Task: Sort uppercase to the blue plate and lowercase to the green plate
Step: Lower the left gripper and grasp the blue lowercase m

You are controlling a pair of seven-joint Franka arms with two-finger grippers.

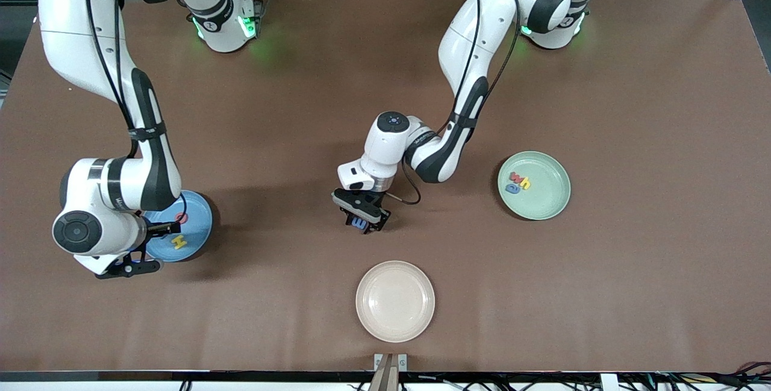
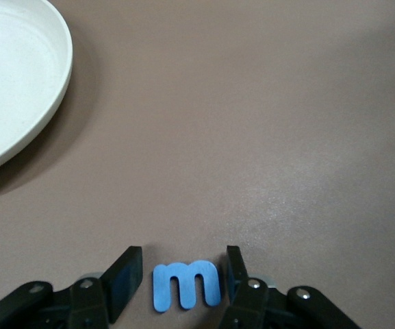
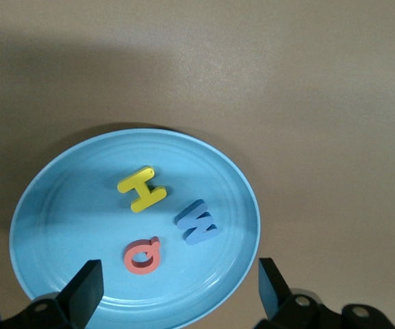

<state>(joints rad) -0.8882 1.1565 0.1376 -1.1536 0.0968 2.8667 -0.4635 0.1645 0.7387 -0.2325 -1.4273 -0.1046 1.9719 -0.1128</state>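
The left tool (image 2: pixel 183 288) is down on the tabletop (image 1: pixel 289 108), fingers spread on each side of the little blue m (image 2: pixel 185 285), between the cream plate (image 1: pixel 395 300) and the arms. Squeeze gently, lift straight, then carry it to the green plate (image 1: pixel 545 201). The right tool (image 3: pixel 180 291) waits, spread wide, over the blue plate (image 3: pixel 60 226).

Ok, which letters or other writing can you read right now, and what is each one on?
"m": blue foam letter on the table between the left gripper fingers.
"H", yellow; "M", blue; "Q", red: on the blue plate.
"w", "h", "a": on the green plate.
Arm lettering: too small to read.
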